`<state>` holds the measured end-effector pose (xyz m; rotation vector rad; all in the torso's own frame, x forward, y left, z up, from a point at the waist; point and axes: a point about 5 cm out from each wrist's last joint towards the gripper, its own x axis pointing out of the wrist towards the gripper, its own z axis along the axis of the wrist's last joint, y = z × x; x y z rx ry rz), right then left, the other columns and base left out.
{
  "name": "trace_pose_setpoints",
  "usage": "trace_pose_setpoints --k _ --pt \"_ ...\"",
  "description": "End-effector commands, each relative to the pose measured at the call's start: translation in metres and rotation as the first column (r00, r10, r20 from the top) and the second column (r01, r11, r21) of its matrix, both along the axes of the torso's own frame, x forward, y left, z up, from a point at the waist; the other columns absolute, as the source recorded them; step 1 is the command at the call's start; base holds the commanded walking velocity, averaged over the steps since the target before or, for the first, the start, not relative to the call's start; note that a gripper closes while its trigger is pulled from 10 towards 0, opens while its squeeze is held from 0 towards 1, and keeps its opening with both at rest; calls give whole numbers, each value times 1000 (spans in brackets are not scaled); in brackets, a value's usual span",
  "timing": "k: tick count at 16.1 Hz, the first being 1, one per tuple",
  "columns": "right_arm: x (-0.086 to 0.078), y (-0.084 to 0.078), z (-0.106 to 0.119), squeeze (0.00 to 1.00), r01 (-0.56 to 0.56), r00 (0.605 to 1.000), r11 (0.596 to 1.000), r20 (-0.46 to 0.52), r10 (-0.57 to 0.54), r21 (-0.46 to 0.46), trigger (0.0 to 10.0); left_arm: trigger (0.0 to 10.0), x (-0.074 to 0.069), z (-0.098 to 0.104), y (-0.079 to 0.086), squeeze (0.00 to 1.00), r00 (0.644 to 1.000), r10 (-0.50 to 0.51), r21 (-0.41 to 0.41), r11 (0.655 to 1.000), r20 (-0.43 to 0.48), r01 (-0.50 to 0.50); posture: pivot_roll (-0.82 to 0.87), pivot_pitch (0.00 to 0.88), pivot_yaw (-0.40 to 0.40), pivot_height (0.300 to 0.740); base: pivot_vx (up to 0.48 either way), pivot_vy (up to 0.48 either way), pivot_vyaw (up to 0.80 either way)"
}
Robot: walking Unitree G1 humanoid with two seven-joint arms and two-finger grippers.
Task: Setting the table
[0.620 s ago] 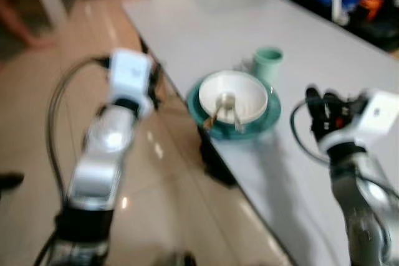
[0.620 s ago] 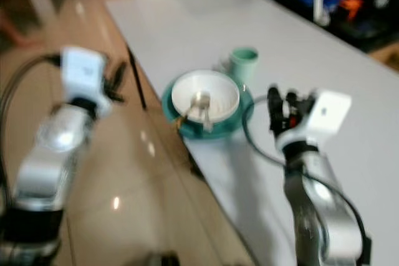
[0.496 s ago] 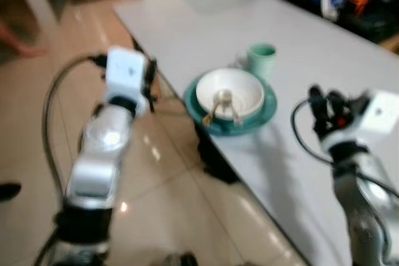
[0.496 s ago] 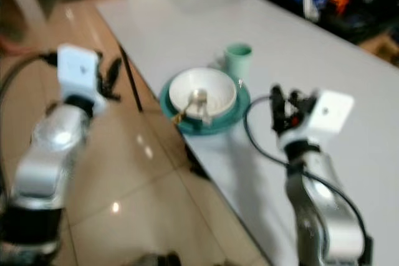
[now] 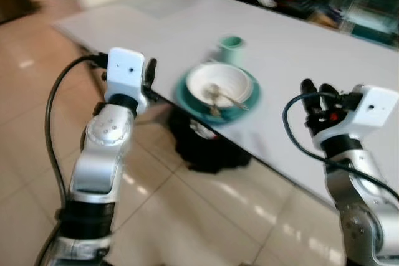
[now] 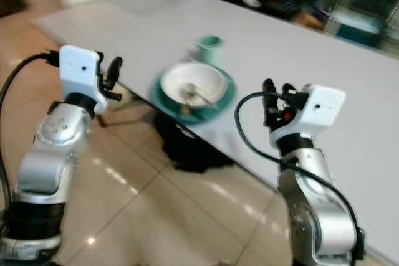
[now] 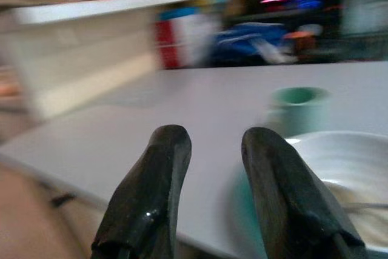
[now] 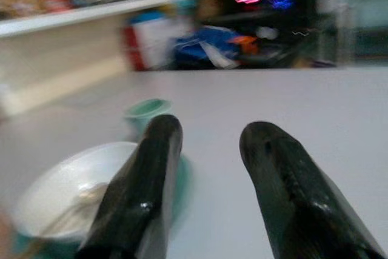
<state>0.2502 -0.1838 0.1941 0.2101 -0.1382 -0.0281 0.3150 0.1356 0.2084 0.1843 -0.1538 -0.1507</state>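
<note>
On the grey table [image 5: 324, 60], 1 white bowl [image 5: 219, 84] with spoons sat on a teal plate [image 5: 247, 100] beside a green cup [image 5: 231, 44], while both empty grippers, left gripper [image 7: 209, 150] and right gripper [image 8: 209, 144], hovered parted, suggesting setting was largely done.

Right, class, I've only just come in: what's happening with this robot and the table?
Nothing is being handled just now. The left gripper and right gripper are both raised, open and empty, the right one over the white table. Near the table's edge a white bowl with a spoon in it sits on a teal plate, and a green cup stands just behind them. The picture is blurred, so finer detail is unclear.
</note>
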Motion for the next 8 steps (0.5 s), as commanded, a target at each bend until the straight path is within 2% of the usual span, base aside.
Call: trace_pose_setpoints --k 1,4,8 --pt "2 4 3 0 -16 1000 1000 16 16 1 10000 10000 -1 5 4 0 1000 15 15 1000 19 -16 -14 21 21 740 0 480 -800" --pt "4 8 3 0 -31 999 1000 13 31 5 10000 10000 -1 3 10 0 999 33 20 999 10 -33 -15 23 23 740 0 480 -800" --pt "4 8 2 0 -29 1000 1000 11 29 5 10000 10000 0 3 9 0 1000 29 17 999 2 -29 -17 25 28 740 0 480 -800"
